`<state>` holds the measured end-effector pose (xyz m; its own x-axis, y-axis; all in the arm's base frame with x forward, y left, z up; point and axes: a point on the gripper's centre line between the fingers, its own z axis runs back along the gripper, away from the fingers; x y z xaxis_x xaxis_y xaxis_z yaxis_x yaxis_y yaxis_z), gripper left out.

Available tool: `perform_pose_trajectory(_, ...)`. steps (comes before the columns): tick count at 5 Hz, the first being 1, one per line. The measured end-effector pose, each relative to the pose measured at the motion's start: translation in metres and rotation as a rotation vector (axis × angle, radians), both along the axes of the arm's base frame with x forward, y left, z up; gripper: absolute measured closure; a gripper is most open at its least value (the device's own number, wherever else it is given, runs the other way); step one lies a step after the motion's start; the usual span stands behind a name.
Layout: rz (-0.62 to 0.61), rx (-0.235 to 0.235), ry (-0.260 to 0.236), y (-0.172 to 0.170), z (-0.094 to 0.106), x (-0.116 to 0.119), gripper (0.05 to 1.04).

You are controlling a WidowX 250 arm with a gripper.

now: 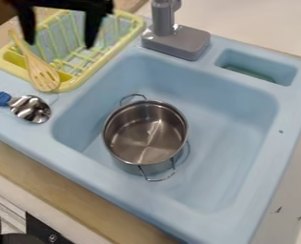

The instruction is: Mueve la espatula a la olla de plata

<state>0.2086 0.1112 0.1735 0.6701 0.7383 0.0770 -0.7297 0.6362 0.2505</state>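
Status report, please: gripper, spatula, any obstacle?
Gripper open over rack, empty. Spatula resting on rack. Rack edge and sink rim before silver pot; probably passable if lifted.

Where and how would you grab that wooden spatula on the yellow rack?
Probably by the handle of the spatula, from above, with one finger on each side: it is slim and straight, while the slotted head, lying towards the rack's front corner, is broader.

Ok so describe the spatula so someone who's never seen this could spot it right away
Find the blue sink, then the yellow rack at its upper left. The spatula slants across the rack's left part, its slotted head at the bottom. It is pale wood, while the spoon just below is shiny metal with a blue handle.
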Motion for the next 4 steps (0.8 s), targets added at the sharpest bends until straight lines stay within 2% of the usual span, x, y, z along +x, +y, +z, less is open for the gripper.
perform_pose_trajectory(1, 0.108, 0.015, -0.057, 0.03, 0.0, -0.007, 0.087)
perform_pose_trajectory(2, 0.151, -0.024, -0.181, 0.053, -0.002, -0.005, 0.087)
perform_pose_trajectory(3, 0.203, -0.043, -0.224, 0.068, -0.004, -0.005, 0.087)
perform_pose_trajectory(4, 0.255, -0.066, -0.253, 0.078, -0.011, 0.01, 0.087)
